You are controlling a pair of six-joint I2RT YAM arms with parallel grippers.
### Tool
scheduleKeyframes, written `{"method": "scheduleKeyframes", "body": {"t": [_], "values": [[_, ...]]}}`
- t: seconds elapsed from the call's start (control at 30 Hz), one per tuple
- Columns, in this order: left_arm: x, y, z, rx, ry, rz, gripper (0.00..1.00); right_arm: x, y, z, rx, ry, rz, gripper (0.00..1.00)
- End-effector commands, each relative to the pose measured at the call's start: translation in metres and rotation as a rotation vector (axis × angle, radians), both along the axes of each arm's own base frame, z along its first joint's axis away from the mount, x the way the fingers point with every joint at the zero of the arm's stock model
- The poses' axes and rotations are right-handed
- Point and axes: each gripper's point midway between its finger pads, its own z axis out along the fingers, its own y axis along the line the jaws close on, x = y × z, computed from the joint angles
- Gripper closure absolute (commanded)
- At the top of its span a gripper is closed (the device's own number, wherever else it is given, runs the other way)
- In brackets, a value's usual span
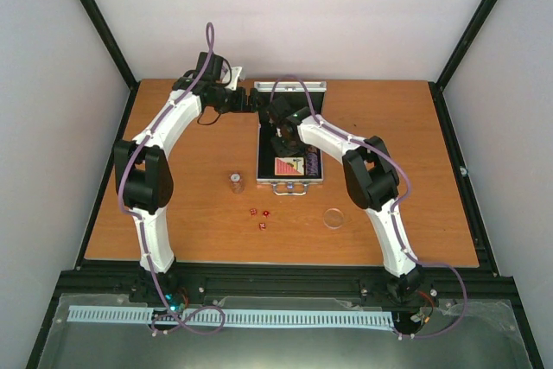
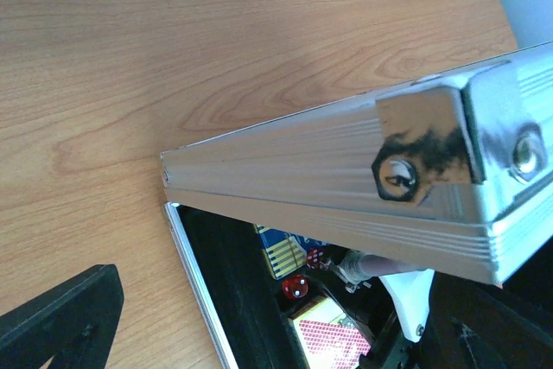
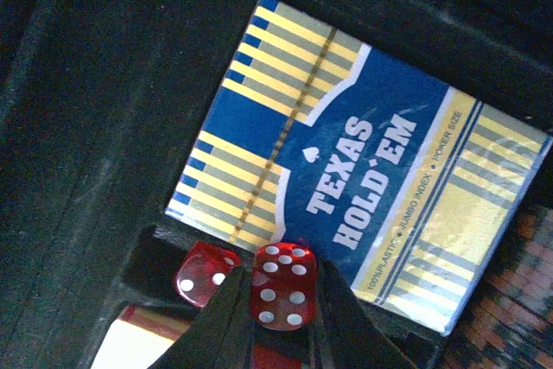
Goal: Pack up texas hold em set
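Deep in the dice-loading step: reaching into the open aluminium case (image 1: 291,181) at the back middle of the counter (image 1: 173,222), down over the black lining beside the blue Texas Hold'em deck (image 3: 363,205). Pinching a red die (image 3: 283,276) in the right tool (image 3: 282,313), narrowed almost shut, one finger on each side of it. Hanging just beside a second die (image 3: 206,274) that sits in the little recess. Next up, by the look of it: lowering into that recess next to its neighbour, then easing apart gently so as not to flick either one out. Over on the other side, minding the raised lid (image 2: 346,205) with the left tool (image 1: 248,99), spread wide, actual contact hard to tell. Left to fetch from the counter in front of the case: three more dice (image 1: 267,214), a chip stack (image 1: 235,181), the clear disc (image 1: 333,218).
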Motion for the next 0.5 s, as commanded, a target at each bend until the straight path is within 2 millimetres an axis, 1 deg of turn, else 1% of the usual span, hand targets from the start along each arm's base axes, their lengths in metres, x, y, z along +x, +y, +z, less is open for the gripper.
{"method": "scheduleKeyframes", "body": {"t": [0.0,0.13,0.17,0.23,0.27,0.47], "values": [[0.007,0.003,0.004,0.006,-0.02,0.001,0.0,-0.002,0.002,-0.009,0.015,0.041,-0.012,0.89],[0.006,0.003,0.006,0.003,-0.022,0.0,0.0,-0.005,0.001,-0.011,0.015,0.054,-0.023,0.89],[0.006,0.003,0.006,0.003,-0.023,0.0,0.0,-0.006,0.001,-0.011,0.015,0.057,-0.026,0.87],[0.006,0.003,0.007,0.003,-0.023,-0.001,0.0,-0.006,0.0,-0.011,0.015,0.06,-0.031,0.78],[0.005,0.003,0.007,0.002,-0.023,-0.001,0.0,-0.006,0.0,-0.01,0.015,0.059,-0.034,0.75],[0.004,0.003,0.008,0.002,-0.024,-0.002,0.0,-0.004,-0.001,-0.001,0.019,0.04,-0.045,0.67]]}}
